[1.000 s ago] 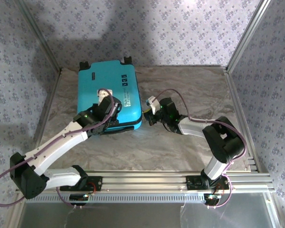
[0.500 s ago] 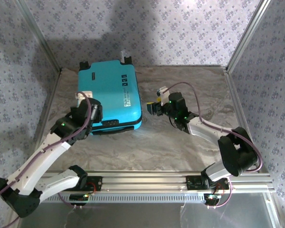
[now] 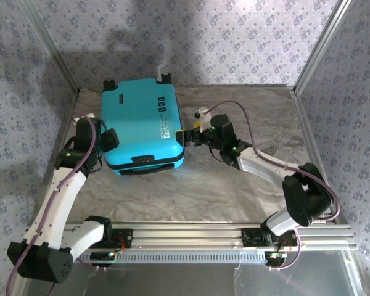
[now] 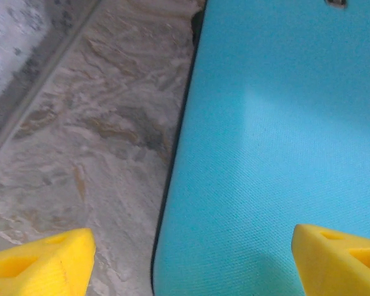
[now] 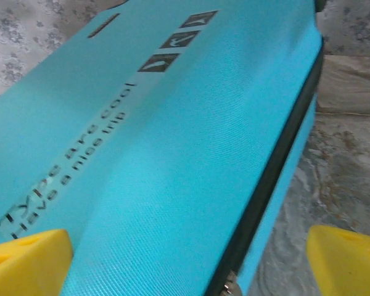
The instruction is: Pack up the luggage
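The turquoise luggage [image 3: 142, 126] lies flat and closed at the back left of the table, wheels toward the far wall. My left gripper [image 3: 108, 140] is at its left edge, open, one yellow finger [image 4: 40, 262] over the table and the other finger [image 4: 339, 259] over the shell [image 4: 277, 148]. My right gripper [image 3: 186, 134] is at the luggage's right edge, open, straddling the black zipper band [image 5: 277, 166]. A metal zipper pull [image 5: 229, 287] shows low between the fingers. The lid [image 5: 142, 142] carries dark printed lettering and logo marks.
The marbled table [image 3: 234, 191] lies open in front of and to the right of the luggage. Patterned walls and aluminium posts [image 3: 314, 46] close in the back and sides. A metal rail [image 3: 197, 234] runs along the near edge.
My left arm has swung off the lid to the luggage's left edge. My right gripper pulled back a little, then came in against the right edge.
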`<action>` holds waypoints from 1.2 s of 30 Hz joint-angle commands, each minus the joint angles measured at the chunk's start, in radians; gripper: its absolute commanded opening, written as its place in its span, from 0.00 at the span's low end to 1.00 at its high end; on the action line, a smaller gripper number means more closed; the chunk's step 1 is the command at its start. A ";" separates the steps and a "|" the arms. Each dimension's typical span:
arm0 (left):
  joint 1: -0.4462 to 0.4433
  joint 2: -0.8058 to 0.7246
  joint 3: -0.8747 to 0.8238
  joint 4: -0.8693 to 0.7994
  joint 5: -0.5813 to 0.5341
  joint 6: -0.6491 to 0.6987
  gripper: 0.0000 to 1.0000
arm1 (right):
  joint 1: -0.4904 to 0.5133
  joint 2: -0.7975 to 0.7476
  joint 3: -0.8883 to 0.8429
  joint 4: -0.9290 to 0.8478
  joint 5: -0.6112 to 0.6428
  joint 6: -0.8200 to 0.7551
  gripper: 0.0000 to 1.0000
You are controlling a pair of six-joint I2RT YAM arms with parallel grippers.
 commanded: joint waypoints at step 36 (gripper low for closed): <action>-0.580 0.453 0.036 0.429 0.230 -0.081 0.78 | -0.179 -0.293 -0.336 0.110 -0.162 0.230 0.97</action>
